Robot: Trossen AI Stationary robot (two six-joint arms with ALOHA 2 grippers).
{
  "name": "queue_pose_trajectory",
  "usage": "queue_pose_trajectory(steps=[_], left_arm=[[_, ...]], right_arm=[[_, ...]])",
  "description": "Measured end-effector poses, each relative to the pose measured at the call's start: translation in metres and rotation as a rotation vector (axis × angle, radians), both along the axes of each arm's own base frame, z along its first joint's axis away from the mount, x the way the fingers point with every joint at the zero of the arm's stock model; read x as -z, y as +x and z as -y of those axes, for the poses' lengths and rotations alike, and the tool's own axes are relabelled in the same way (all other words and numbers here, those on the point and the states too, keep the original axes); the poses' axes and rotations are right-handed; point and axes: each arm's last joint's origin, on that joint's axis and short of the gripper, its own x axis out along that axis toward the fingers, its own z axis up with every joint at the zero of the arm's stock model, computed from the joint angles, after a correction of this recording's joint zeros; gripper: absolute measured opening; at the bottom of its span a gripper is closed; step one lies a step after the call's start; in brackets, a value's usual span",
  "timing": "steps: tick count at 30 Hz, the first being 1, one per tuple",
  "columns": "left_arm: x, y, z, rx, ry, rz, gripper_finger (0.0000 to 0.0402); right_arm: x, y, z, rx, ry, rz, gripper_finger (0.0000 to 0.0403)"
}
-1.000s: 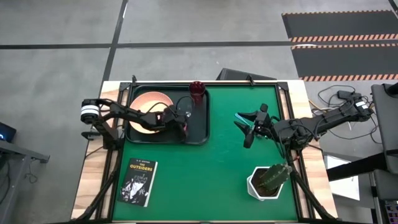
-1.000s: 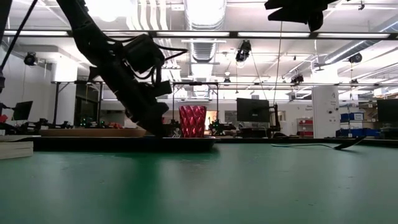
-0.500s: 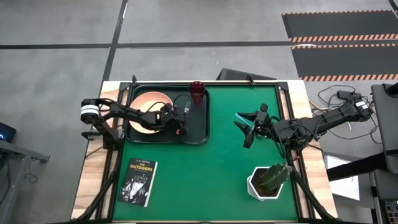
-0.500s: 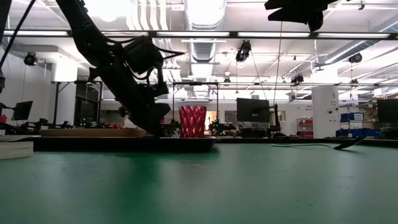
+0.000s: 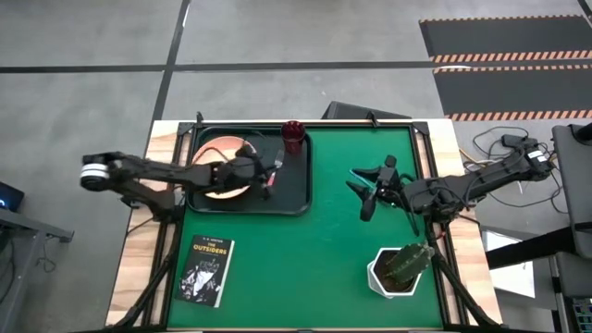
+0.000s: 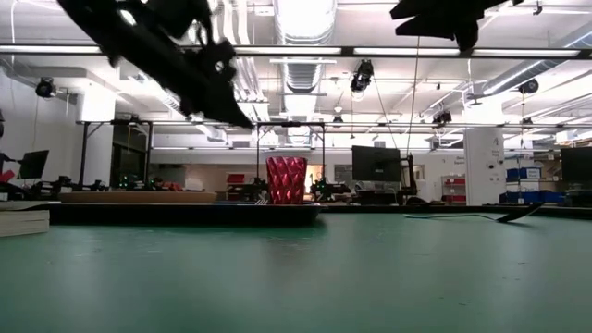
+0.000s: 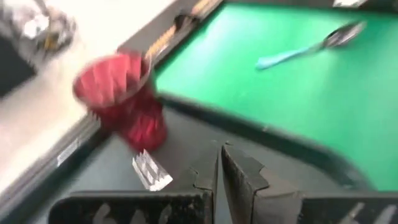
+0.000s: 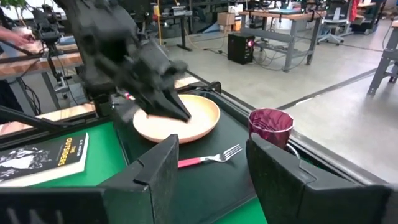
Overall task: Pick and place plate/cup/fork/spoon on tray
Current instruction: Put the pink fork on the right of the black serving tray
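A: What differs from a moment ago?
B: The left pincer [image 5: 266,168], fingers together, has lifted off the dark rectangular tray [image 5: 294,194]; the pink-handled metal fork [image 5: 271,178] lies just beneath it, beside the round peach plate [image 5: 215,151].
A: And the rest?
B: The maroon cup [image 5: 293,135] stands in the tray's corner. The right pincer [image 5: 363,190], fingers apart, hangs above the teal-handled spoon [image 7: 305,48] on the green tabletop [image 5: 314,259]. A workshop lies behind.
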Motion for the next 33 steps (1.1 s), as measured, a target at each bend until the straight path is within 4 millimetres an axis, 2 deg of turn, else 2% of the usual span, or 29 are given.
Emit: queue_pose_trajectory(steps=[4,8,15,17,21,26,33], left_arm=[[-0.023,-0.019,0.014,0.075,0.065,0.079,0.0004],[-0.045,-0.036,0.02,0.116,0.134,0.154,0.0004],[-0.063,-0.061,0.022,0.14,0.24,0.216,0.0004],[-0.064,-0.067,0.022,0.143,0.257,0.224,0.0004],[-0.06,-0.079,0.023,0.148,0.283,0.23,0.0004],[-0.058,-0.094,0.024,0.149,0.311,0.256,0.0004],[-0.057,-0.115,0.025,0.145,0.348,0.312,0.0004]], right_arm=[[-0.002,0.018,0.001,0.028,0.001,-0.02,0.0147],[-0.014,0.047,0.008,0.059,0.004,-0.039,0.0103],[-0.031,0.111,0.034,0.01,0.057,-0.157,0.002],[-0.032,0.13,0.045,0.018,0.072,-0.207,0.0012],[-0.025,0.165,0.069,0.05,0.13,-0.312,0.0009],[-0.008,0.201,0.1,0.083,0.191,-0.422,0.0009],[0.022,0.236,0.138,0.087,0.284,-0.49,0.0009]])
